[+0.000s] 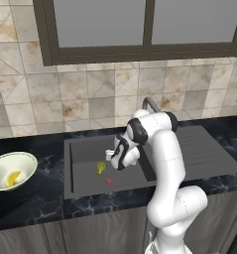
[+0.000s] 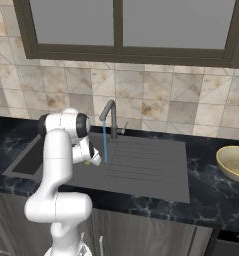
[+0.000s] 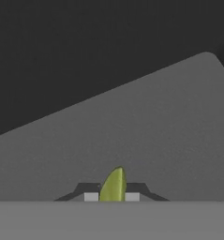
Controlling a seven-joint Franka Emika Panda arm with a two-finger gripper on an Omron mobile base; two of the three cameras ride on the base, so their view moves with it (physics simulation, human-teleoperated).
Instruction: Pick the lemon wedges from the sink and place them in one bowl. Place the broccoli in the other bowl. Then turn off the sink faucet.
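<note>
One lemon wedge (image 3: 113, 185) between claw (image 3: 112, 197) tips

Matt grey sink (image 1: 85, 151), glossy black marble counter (image 1: 30, 203), smooth glazed bowl (image 1: 26, 161).

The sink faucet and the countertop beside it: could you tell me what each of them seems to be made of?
The sink faucet looks like metal with a dark grey, slightly satin finish: its thin gooseneck tube carries a soft highlight. The countertop looks like polished black marble or a similar stone, judging by the pale veins across its dark surface; as this is a render, it could as well be a laminate imitation.
</note>
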